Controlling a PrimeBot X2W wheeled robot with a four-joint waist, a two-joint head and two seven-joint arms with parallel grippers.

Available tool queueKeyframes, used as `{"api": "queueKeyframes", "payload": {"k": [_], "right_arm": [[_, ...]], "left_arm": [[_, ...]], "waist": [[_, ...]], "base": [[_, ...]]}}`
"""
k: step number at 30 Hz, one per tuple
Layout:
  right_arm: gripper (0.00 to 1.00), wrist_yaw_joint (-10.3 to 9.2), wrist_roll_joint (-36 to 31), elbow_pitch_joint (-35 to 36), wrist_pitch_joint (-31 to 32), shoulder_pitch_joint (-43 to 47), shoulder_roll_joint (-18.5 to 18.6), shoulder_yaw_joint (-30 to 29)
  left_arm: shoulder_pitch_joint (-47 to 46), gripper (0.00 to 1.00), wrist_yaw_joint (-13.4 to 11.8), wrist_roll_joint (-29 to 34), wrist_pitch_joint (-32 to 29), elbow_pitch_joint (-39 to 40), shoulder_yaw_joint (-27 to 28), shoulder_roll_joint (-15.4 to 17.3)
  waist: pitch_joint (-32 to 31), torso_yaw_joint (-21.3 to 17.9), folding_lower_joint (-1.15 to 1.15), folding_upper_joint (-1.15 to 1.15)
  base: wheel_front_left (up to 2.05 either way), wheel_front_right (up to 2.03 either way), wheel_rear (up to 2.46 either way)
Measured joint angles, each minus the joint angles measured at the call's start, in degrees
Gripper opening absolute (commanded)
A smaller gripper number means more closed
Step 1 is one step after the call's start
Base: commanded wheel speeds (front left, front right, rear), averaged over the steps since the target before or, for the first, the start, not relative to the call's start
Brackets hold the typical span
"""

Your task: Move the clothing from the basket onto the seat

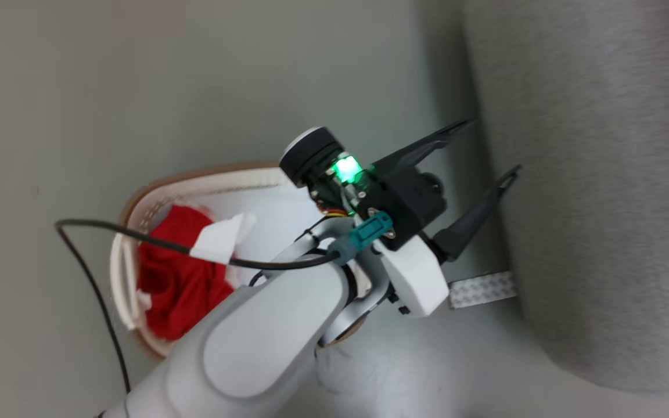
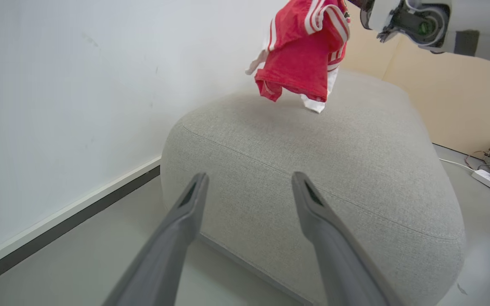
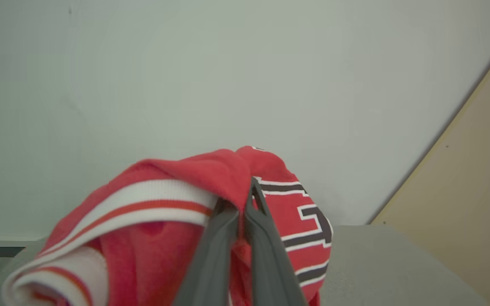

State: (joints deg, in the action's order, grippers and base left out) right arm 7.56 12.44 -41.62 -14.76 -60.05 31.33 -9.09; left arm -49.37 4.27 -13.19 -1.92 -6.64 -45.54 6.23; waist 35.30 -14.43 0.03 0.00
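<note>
Clothing (image 3: 164,238), a red jersey with white striped trim and dark numerals, hangs bunched from the right gripper (image 3: 251,189). That gripper's two fingers are pressed together on a fold of the cloth. From the left wrist, the jersey dangles below that gripper over the far part of the seat (image 2: 355,148). Its lowest white hem is close to the cushion or just touching it; the angle does not settle which. The left gripper (image 2: 249,176) is spread wide and holds nothing. The seat's rounded near corner lies straight ahead of its fingertips, with grey floor (image 2: 79,255) beneath them and a white wall (image 2: 58,106) off to their left. In the head view, the basket (image 1: 195,174) sits behind the left gripper, back along its forearm and partly covered by it. More red cloth (image 1: 177,284) lies crumpled inside the basket, and a black cable (image 1: 90,278) loops across it.
</note>
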Motion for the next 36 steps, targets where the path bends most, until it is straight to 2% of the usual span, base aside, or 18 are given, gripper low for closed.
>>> {"api": "queueKeyframes", "payload": {"k": [1, 5, 7, 8, 9, 10, 15, 18, 28, 36], "right_arm": [[0.0, 0.0, 0.0, 0.0, 0.0, 0.0, 0.0, 0.0], [0.0, -0.01, -6.32, -7.11, -0.22, -2.11, -0.23, -7.78], [0.0, 0.0, -9.27, -9.93, -0.25, -1.94, -1.61, -11.52], [0.09, 0.0, -10.43, -10.4, -0.26, -1.72, -2.8, -13.51], [0.49, 0.0, -11.45, -10.4, -0.27, -1.24, -3.89, -15.17], [1.0, 0.0, -12.95, -10.32, -0.29, -0.42, -5.04, -16.4], [1.0, 0.0, -17.49, -9.47, -0.29, 4.2, -9.37, -20.47], [1.0, 0.0, -18.57, -6.66, -0.37, 8.26, -12.14, -21.08], [1.0, 0.0, -15.77, 6.91, -0.38, 23.72, -16.83, -11.31], [1.0, 0.0, -11.69, 19.48, -0.4, 36.67, -19.38, -4.38]], "left_arm": [[0.0, 1.0, 0.0, 0.0, 0.0, 0.0, 0.0, 0.0], [-1.18, 1.0, -0.47, 0.09, 0.6, -0.65, -0.02, -0.62], [-1.22, 1.0, -0.9, 0.09, 1.49, -1.3, 0.09, -0.89], [-1.2, 1.0, -1.16, 0.09, 2.01, -1.77, 0.15, -0.96], [-1.09, 1.0, -1.3, 0.08, 2.24, -2.15, 0.19, -0.94], [-0.78, 1.0, -1.33, 0.03, 2.63, -2.55, 0.24, -0.8], [2.04, 1.0, -2.0, -1.21, 3.9, -4.42, 0.64, 0.44], [4.38, 1.0, -2.67, -2.47, 4.75, -5.48, 1.2, 1.29], [13.62, 1.0, -5.88, -6.97, 10.26, -8.69, 4.23, 2.11], [21.46, 1.0, -9.96, -10.22, 14.67, -12.66, 8.03, 2.87]], "waist": [[0.0, 0.0, 0.0, 0.0], [2.66, 2.96, 0.0, 0.0], [3.56, 4.3, 0.0, 0.0], [3.83, 4.9, 0.0, 0.0], [3.97, 5.42, -0.01, 0.0], [3.9, 5.81, 0.0, 0.0], [1.0, 6.06, -0.01, 0.0], [-3.08, 5.22, -0.02, 0.0], [-15.93, 3.73, -0.04, 0.0], [-26.59, 5.39, -0.05, 0.0]], "base": [[0.0, 0.0, 0.0], [0.0, 0.0, 0.0], [0.0, 0.0, 0.0], [0.0, 0.0, 0.0], [0.0, 0.0, 0.0], [0.0, 0.0, 0.0], [0.0, 0.0, 0.0], [0.0, 0.0, 0.0], [0.0, 0.0, 0.0], [0.0, 0.0, 0.0]]}}
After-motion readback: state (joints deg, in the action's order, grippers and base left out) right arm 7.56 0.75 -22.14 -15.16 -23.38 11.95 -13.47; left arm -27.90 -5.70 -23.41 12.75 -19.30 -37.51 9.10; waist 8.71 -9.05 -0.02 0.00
